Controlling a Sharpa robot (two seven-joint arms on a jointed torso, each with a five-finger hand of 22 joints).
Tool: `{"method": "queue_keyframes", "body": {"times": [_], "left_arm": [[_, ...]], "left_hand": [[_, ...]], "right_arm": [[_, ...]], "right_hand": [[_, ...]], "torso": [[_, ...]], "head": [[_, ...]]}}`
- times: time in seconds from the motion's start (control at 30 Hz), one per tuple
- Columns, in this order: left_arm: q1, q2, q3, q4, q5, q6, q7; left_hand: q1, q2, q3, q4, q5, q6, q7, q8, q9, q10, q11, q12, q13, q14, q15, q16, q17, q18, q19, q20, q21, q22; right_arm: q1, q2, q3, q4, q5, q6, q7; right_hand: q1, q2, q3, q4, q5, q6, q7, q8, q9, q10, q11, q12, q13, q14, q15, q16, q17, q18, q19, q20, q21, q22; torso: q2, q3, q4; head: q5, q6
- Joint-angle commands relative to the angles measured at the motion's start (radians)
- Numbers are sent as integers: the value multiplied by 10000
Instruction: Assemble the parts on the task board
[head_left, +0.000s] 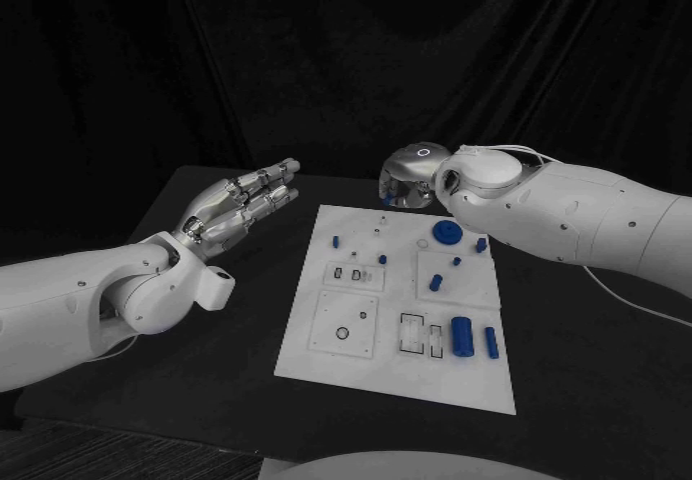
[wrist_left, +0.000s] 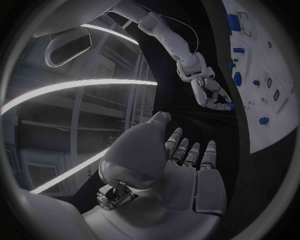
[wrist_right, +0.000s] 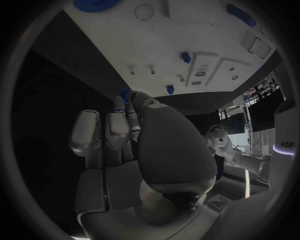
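Right hand (head_left: 408, 176): pinching small blue part (wrist_right: 125, 93) at task board (head_left: 320, 340) far edge | left hand (head_left: 240, 205): fingers apart, empty | advice: align part over its socket, lower squarely.

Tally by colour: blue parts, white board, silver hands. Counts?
Blue parts on the task board: 8
Blue part pinched by the right hand: 1
White task board: 1
Silver hands, left hand and right hand: 2
Total: 12

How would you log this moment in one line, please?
left hand open beside task board | right hand pinches blue part at far edge
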Motion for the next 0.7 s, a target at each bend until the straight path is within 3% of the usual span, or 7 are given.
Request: {"method": "queue_keyframes", "body": {"times": [0.03,0.23,0.5,0.57,0.7], "left_arm": [[33,31,10,-6,-2,60,872],[32,84,9,-53,-2,142,843],[32,160,8,-128,-2,257,798],[32,179,8,-146,-2,281,789],[31,224,8,-196,-2,336,778]], "left_hand": [[-144,54,402,20,119,57,3,74,145,-13,17,-22,95,-21,-96,-111,-106,193,41,-94,-66,-38],[-130,59,418,24,120,60,4,74,146,-10,23,-14,96,-17,-61,-104,-102,190,43,-78,-66,-38],[-103,72,457,37,120,44,5,71,144,-1,45,23,101,0,17,-77,-88,181,53,-21,-57,-31],[-103,72,457,37,120,44,5,71,144,-1,45,23,101,0,17,-77,-88,181,53,-21,-57,-31],[-85,80,481,38,123,37,9,69,143,4,58,33,102,7,48,-66,-83,179,59,11,-53,-28]], "right_arm": [[-58,28,7,-39,82,70,-75],[-206,146,7,-186,94,142,-69],[-418,226,7,-360,98,197,-68],[-438,227,7,-373,98,194,-82],[-467,218,7,-386,98,155,-132]], "right_hand": [[0,-195,327,-62,-59,114,87,222,385,297,-95,-98,129,52,5,168,156,-272,44,-4,246,201],[5,-187,334,-64,-59,106,91,216,386,300,-93,-105,128,46,9,158,140,-270,39,-2,241,196],[33,-170,359,-85,-34,86,109,196,395,311,-82,-129,126,33,27,157,148,-268,23,10,228,187],[35,-169,363,-88,-24,77,116,189,397,307,-76,-139,124,28,32,150,138,-267,19,13,225,185],[45,-159,378,-97,3,64,128,176,401,306,-67,-158,122,21,46,152,146,-268,13,23,224,190]], "torso": [[87,18,139],[155,29,248],[142,31,239],[110,2,250],[107,-6,253]], "head": [[-77,67],[-202,122],[-130,46],[-143,2],[-150,-20]]}}
